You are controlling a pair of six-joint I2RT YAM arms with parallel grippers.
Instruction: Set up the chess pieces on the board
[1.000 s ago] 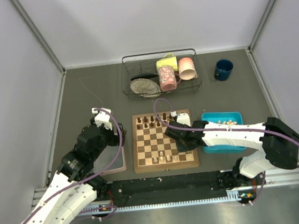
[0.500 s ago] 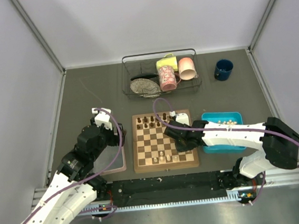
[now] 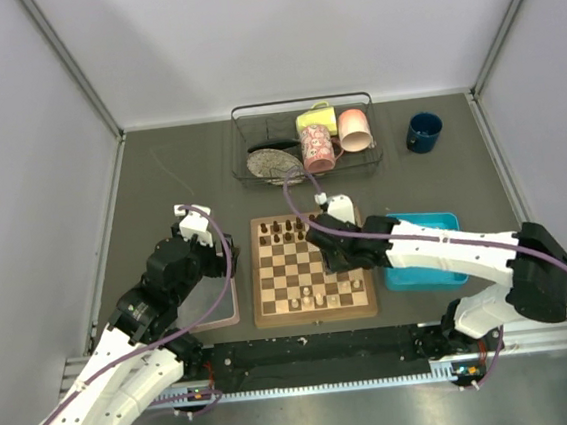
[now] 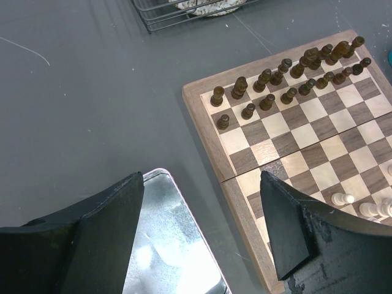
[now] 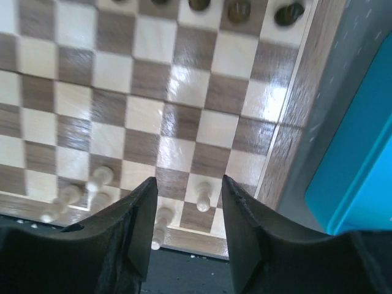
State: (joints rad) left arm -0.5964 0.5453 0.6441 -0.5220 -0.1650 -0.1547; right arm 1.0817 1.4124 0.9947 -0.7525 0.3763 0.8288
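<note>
Near edge: rail (image 3: 307, 356) w/ both arm bases. Dark grey tabletop (image 3: 160, 184), white walls on 3 sides. Left gripper (image 4: 199, 214) jaws apart, empty, over shiny tray (image 4: 165, 245) just left of board (image 3: 287, 269). Right gripper (image 5: 188, 208) jaws apart, empty, above board's near-right squares. Cream pieces (image 3: 317, 298) on near rows, dark pieces (image 3: 283, 231) on far rows. Blue tray (image 3: 420, 278) just right of board. Farthest: wire rack (image 3: 300, 101) w/ mugs (image 3: 318, 149), navy mug (image 3: 422, 131).

Matte dark grey table top (image 3: 159, 174) between plain pale walls (image 3: 287, 41)
</note>
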